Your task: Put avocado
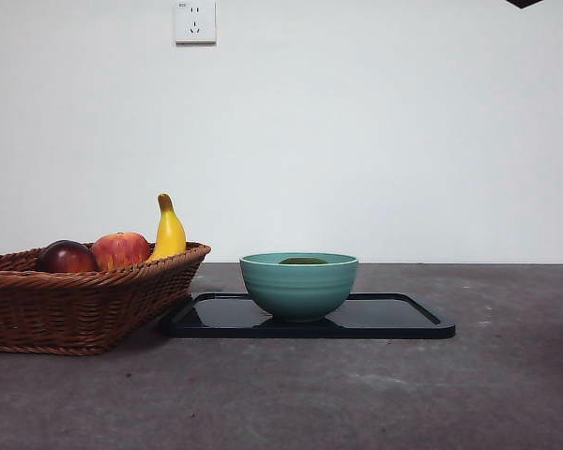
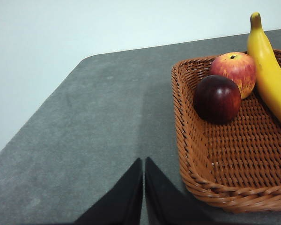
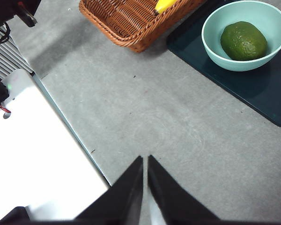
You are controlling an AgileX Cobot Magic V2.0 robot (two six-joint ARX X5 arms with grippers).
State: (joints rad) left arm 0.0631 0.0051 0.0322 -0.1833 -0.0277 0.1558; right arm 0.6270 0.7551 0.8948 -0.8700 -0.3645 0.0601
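**Mia:** Where is the avocado?

**Ben:** It sits inside the green bowl. It is all alone in there. From the front, only its dark top peeks over the rim.

**Mia:** And what is the bowl on?

**Ben:** It stands on a flat black tray. The tray lies on the gray table, right beside a brown basket.

**Mia:** What is in the basket?

**Ben:** Three fruits. There is a dark red round fruit, a red and yellow apple touching it, and a yellow banana leaning along the basket's side next to the apple.

**Mia:** Where are the robot's hands?

**Ben:** The right gripper hangs over bare table. The bowl with the avocado is well away from it, and so is the basket. Its two black jaws are pressed together, with nothing between them.

**Mia:** And the other one?

**Ben:** The left gripper also hangs over bare table. The basket's near corner is just beside it, and the fruits are farther off. Its jaws are pressed together too, and they hold nothing.

**Mia:** Can you see the arms from the front?

**Ben:** Only a small black tip shows at a top corner. I cannot tell which arm it belongs to.
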